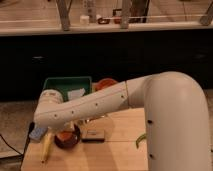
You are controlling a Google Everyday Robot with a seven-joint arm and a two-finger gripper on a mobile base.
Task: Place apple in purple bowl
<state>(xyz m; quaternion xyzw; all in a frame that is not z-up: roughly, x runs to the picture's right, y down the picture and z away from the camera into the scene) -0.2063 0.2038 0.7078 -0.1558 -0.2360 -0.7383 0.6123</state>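
The purple bowl (68, 140) is a dark round bowl on the wooden table at the front left. The apple (65, 135) shows as an orange-red patch inside the bowl's rim, partly covered by my arm. I cannot tell whether it rests in the bowl or is held just above it. My gripper (56, 127) hangs from the white wrist at the arm's left end, right over the bowl's left side and touching or nearly touching the apple.
A yellow banana (46, 146) lies left of the bowl, with a blue object (37, 132) beside it. A green bin (65, 84) and an orange bowl (105, 84) stand at the back. A dark flat object (93, 135) lies right of the bowl. A green item (140, 139) shows by my arm.
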